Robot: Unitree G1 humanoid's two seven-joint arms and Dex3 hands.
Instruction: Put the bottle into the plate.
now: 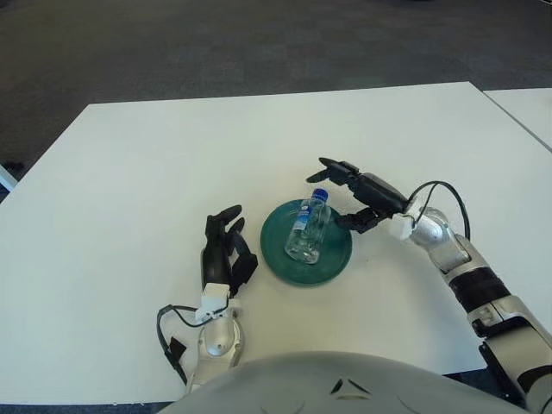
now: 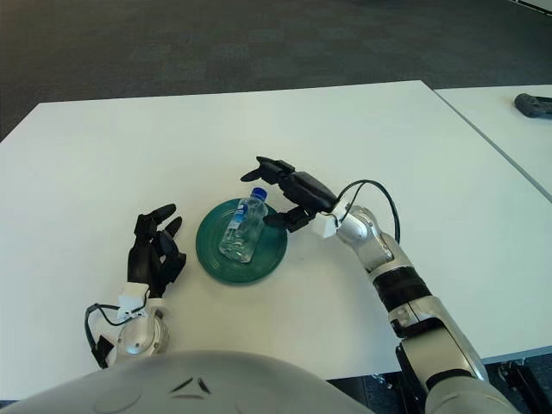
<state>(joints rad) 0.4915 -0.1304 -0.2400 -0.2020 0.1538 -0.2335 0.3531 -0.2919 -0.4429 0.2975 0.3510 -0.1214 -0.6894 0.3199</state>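
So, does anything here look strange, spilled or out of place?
Nothing stands out. The bottle lies in the green plate, cap on, with no spill visible. The right hand is open beside the plate's right edge; the left hand shows to the plate's left.

White table on dark carpeted floor.

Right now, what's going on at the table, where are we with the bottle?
The bottle stands in the green plate on the white table, blue cap up, leaning a little. The right hand is just beside it on the right, fingers spread and not gripping it, so the bottle looks released. The left hand shows to the left of the plate, fingers relaxed, holding nothing. The placing looks done.
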